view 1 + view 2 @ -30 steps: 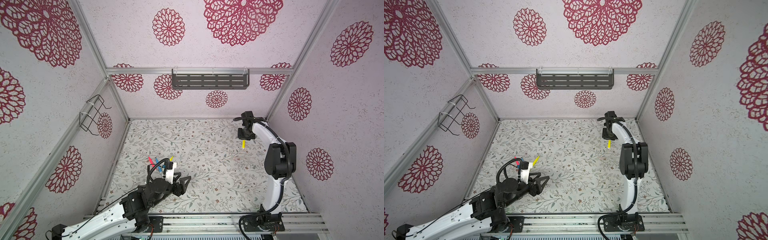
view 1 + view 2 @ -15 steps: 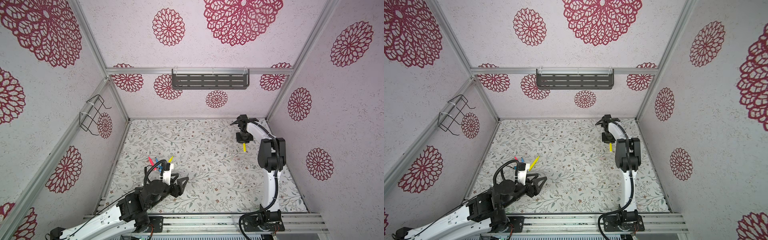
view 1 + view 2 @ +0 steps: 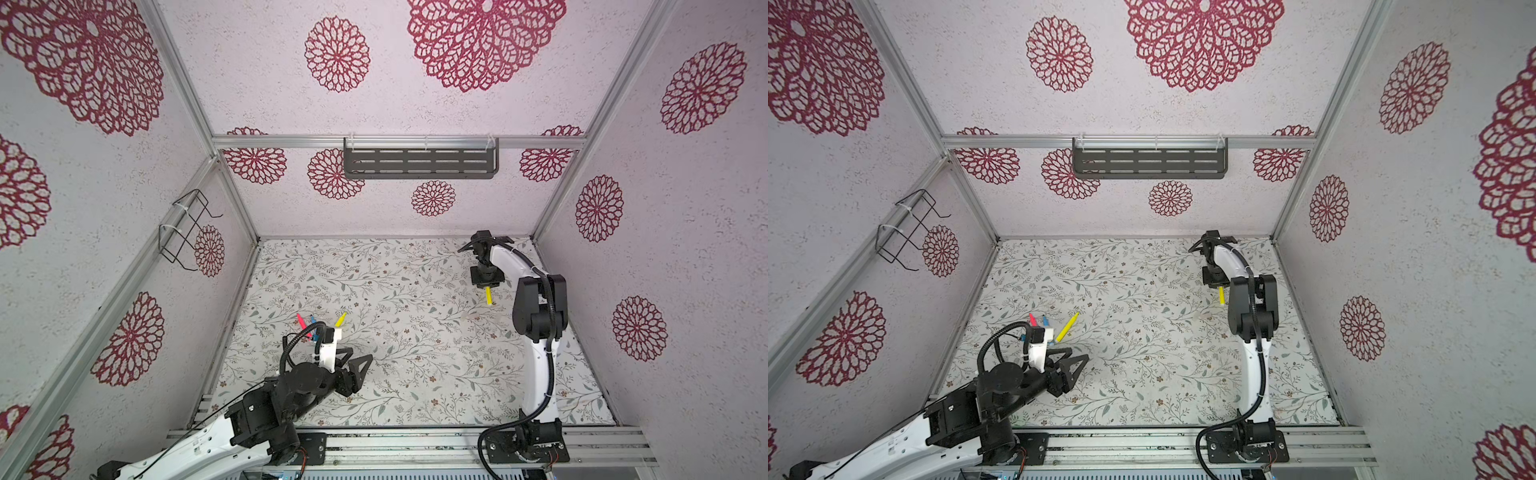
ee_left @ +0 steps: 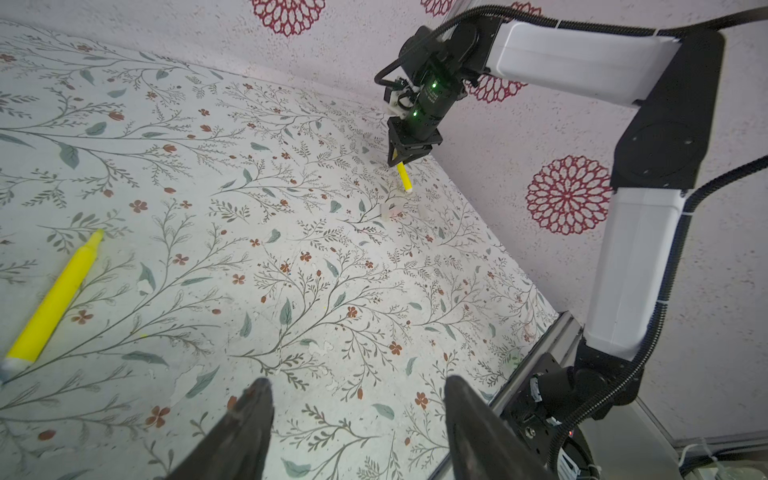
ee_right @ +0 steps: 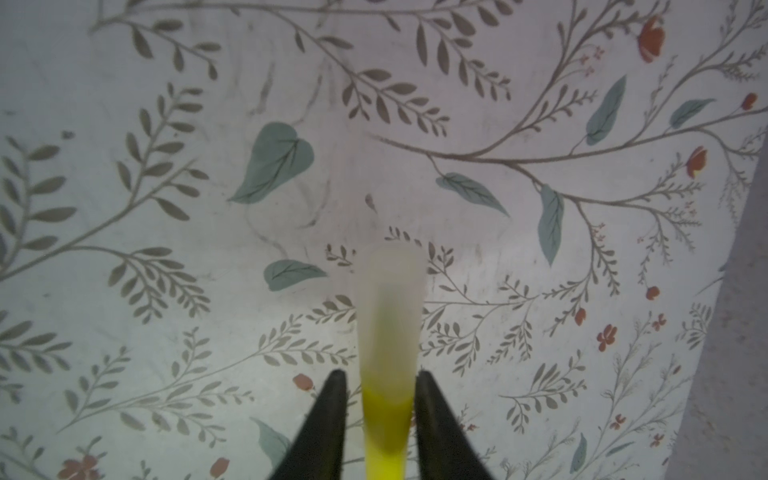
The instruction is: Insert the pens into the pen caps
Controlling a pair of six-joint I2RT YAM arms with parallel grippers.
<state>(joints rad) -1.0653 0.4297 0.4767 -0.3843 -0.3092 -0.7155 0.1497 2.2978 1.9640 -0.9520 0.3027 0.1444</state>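
Where the floral-print surface (image 3: 415,353) ends, pale walls (image 3: 415,95) with red rosettes close its left, far and right edges. A dark slotted shelf (image 3: 419,163) hangs on the far wall and a wire basket (image 3: 187,228) on the left one; an aluminium rail (image 3: 415,440) runs along the front edge. Middle of the surface is bare, leaving wide room for moving. Near the front left corner the left gripper (image 3: 359,356) sits low, jaws spread, nothing between them. Just beyond it, near the left edge, lie the pink-red pen (image 3: 301,321), the blue pen (image 3: 312,320) and the yellow pen (image 3: 1068,326), its tapered tip bare in the left wrist view. Near the far right corner the right gripper (image 3: 485,284) points down, jaws close on either side of the second yellow pen (image 4: 404,176), which lies near level with a clear cap (image 5: 390,307) over its front end. A sliver of surface shows between one jaw and the barrel, so I cannot tell whether the jaws pinch it. A loose cap (image 4: 388,211) lies on the surface just beside it.
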